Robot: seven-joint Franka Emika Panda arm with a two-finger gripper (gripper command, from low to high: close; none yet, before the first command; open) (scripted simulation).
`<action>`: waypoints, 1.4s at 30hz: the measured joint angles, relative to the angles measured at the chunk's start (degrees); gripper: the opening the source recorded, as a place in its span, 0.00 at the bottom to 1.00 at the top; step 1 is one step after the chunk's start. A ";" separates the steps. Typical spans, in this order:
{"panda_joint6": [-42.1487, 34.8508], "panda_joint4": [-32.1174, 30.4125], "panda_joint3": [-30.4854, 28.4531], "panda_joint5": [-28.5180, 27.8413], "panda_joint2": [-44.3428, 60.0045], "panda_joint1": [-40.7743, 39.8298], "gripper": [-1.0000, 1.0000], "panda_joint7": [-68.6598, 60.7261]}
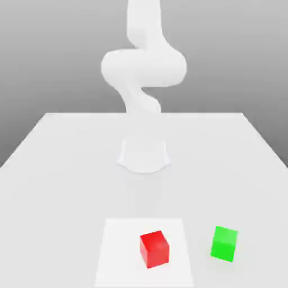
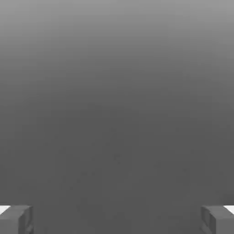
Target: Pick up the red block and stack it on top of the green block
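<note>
The red block (image 1: 154, 248) is seen resting on the table (image 1: 56, 169), well apart from the gripper (image 2: 117, 219) and not held by it. In the hand view, the gripper is shown with its two grey fingertips (image 2: 16, 219) spread wide at opposite edges of the frame, nothing clamped between them, only a plain grey background seen past them. No block is touched by either finger.

Outward from the gripper, the white arm (image 1: 143, 67) is seen in the exterior view, bent and raised above its round base (image 1: 144, 154), which is set on the table's middle. The gripper itself cannot be made out in the exterior view, so its exact place over the table cannot be told.

Farther from the arm, at the near edge of the table, a lighter square patch (image 1: 118, 253) is marked on the surface. The red block is placed on this patch, toward the exterior view's right side of it, turned slightly off square. The green block (image 1: 224, 243) is placed off the patch, on the bare table, to the exterior view's right of the red block. The two blocks are near each other but apart, not touching. Both are sat flat on the table, neither stacked.
</note>
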 joint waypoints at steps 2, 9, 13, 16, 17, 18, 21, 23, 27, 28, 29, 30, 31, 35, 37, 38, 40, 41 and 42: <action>2.17 -1.68 -0.62 0.28 4.43 0.90 0.50 -1.68; 9.35 -7.23 -2.04 1.42 19.08 3.30 0.50 -7.40; 13.43 -10.38 -2.36 1.94 27.40 4.24 0.50 -10.55; 16.50 -12.75 -2.40 2.03 33.62 4.72 0.50 -12.71; 17.52 -13.53 -2.39 1.97 35.69 4.87 0.50 -13.36; 18.55 -14.32 -2.37 1.84 37.76 5.04 0.50 -13.96; 21.61 -16.69 -2.39 1.02 43.94 5.29 0.50 -15.45; 24.45 -17.05 -2.44 1.05 48.07 5.42 0.50 -16.12; 31.32 -16.13 -1.51 2.03 56.36 4.71 0.50 -17.06; 32.55 -15.92 -1.27 2.25 57.82 4.52 0.00 -17.22; 32.55 -15.92 -1.27 2.25 57.82 4.52 0.00 -17.22; 32.55 -15.92 -1.27 2.23 57.82 4.52 0.00 -17.20; 32.53 -15.92 -1.26 2.21 57.82 4.51 0.00 -17.17; 32.57 -15.92 -1.19 2.10 57.88 4.42 0.00 -17.09; 29.95 -16.38 -1.40 1.52 54.78 4.51 0.00 -16.68; 28.34 -16.67 -1.55 1.19 52.88 4.59 0.00 -16.44; 24.92 -17.27 -1.74 0.64 48.87 4.65 0.00 -16.02; 23.52 -17.45 -1.51 0.38 47.30 4.83 0.00 -16.41; 22.72 -17.40 -0.82 0.09 46.54 5.40 0.00 -17.81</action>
